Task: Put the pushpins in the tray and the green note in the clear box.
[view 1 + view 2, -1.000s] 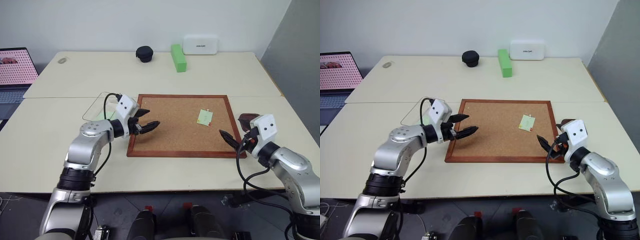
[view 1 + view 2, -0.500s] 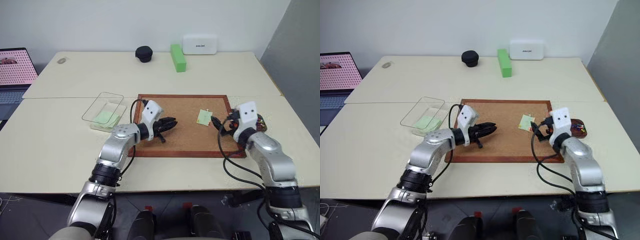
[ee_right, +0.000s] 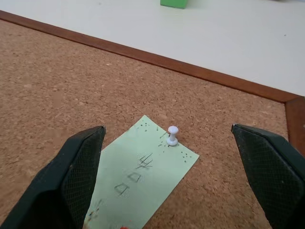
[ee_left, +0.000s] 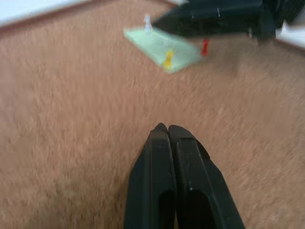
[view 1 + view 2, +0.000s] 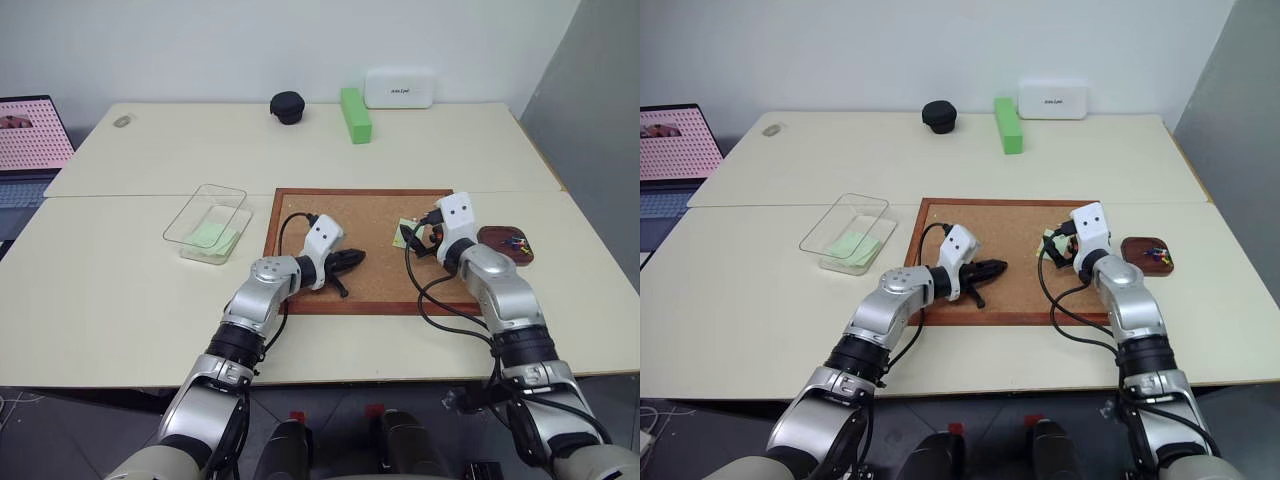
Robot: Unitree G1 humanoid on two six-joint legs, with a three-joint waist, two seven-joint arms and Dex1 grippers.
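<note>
The green note (image 3: 138, 176) lies on the cork board (image 5: 360, 215), pinned by a white pushpin (image 3: 172, 135), a yellow pushpin (image 4: 167, 59) and a red pushpin (image 4: 205, 46). My right gripper (image 5: 418, 238) hangs open just over the note, one finger on either side of the white pin. My left gripper (image 4: 167, 130) is shut with nothing in it, low over the bare cork to the left of the note. The dark tray (image 5: 497, 250) sits right of the board with several coloured pushpins (image 5: 516, 241) in it. The clear box (image 5: 200, 205) stands left of the board and holds a pale green sheet.
At the back of the table are a bright green block (image 5: 356, 114), a white rounded box (image 5: 400, 88) and a black round object (image 5: 288, 106). A laptop (image 5: 30, 140) stands at the far left. The board's raised wooden frame (image 5: 360, 306) runs along its near edge.
My left gripper has shut and moved right over the cork. My right arm has swung from beside the tray forward and left to the note, staying open.
</note>
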